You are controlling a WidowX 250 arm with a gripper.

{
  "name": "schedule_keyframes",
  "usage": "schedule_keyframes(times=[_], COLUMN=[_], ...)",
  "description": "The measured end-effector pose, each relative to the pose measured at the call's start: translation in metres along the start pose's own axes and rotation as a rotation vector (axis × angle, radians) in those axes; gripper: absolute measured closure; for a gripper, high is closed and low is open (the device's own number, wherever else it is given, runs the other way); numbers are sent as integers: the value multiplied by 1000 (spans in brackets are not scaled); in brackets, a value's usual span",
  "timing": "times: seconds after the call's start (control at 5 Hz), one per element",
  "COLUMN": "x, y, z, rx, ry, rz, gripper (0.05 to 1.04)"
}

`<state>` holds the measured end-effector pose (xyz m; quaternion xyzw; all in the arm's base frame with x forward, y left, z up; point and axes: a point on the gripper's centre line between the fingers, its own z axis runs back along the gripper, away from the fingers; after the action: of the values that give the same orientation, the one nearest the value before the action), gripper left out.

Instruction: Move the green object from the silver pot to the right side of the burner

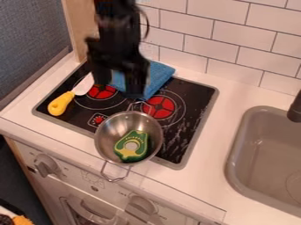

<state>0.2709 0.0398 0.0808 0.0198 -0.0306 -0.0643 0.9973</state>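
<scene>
The green avocado-shaped object (pixel 138 137) has a dark outline around a lighter green face, a pale round spot at its middle, and a scalloped, drip-like band of yellow-green along its lower end. It lies inside the round silver metal pot (pixel 110 132), towards the near, right part of the bowl as seen in the view, with its narrower end pointing away from the camera. The pot has a wire loop handle on its near side and another on its far side, and sits at the front of the black cooktop (pixel 197 110), just in front of the larger red burner (pixel 159 107) on the right. Above the cooktop's rear half hangs the black two-finger gripper (pixel 119 90), its fingers well apart and with nothing in its hold. The folded blue cloth (pixel 159 77) lies beneath and behind it. To the left, the knife with a yellow handle (pixel 60 103) rests on the cooktop. A grey sink basin (pixel 235 151) is set into the white counter (pixel 203 189) at the right.
</scene>
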Motion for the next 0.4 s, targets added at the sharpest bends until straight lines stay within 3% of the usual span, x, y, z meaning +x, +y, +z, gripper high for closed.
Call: schedule_keyframes(times=[0.2,0.4], x=[-22,-34], y=[-13,-33], z=[-28,-43], rx=[26,49], ry=[72,85], rz=[-37,-98], gripper=[84,84])
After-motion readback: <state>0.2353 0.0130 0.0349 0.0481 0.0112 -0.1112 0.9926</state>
